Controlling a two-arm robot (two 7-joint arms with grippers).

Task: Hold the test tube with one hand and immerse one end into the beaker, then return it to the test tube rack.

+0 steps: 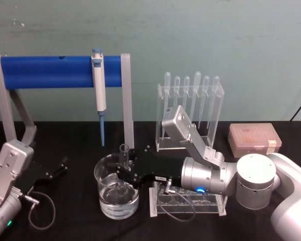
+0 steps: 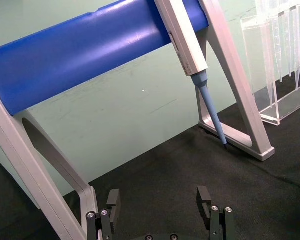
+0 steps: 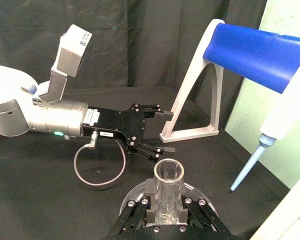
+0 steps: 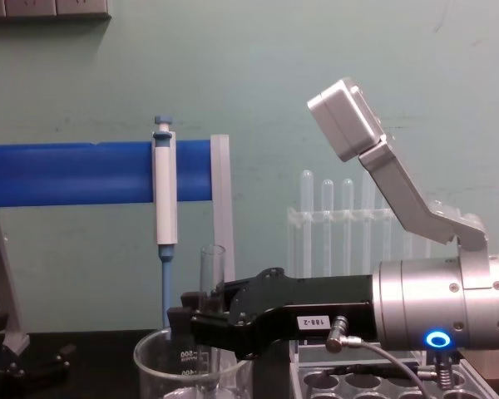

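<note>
The right gripper (image 1: 124,171) squeezed the test tube (image 1: 124,150), its low end inside the beaker (image 1: 101,198); dipping seemed done; the rack (image 1: 215,203) at 3 o'clock came next; the left gripper (image 1: 57,169) rested at 9 o'clock, spread wide.

The test tube (image 1: 124,154) is clear, glossy glass, as is the beaker (image 1: 103,193), whose smooth wall carries white printed marks. The right pincer (image 1: 124,173) is matt black, whether plastic or coated metal I cannot tell, on a wrist (image 1: 206,175) of satin silver metal. The counter (image 1: 70,145) lies under black cloth, matt and slightly creased. The stand's bar (image 1: 50,72) is smooth blue plastic with a soft sheen, and its legs (image 1: 128,95) are dull grey. The pipettor (image 1: 99,85) has a white, semi-gloss plastic body. The tube rack (image 1: 213,206) and the pipette rack (image 1: 218,110) are clear, glossy acrylic. The wall (image 1: 215,40) behind is matt green paint, scuffed.
</note>
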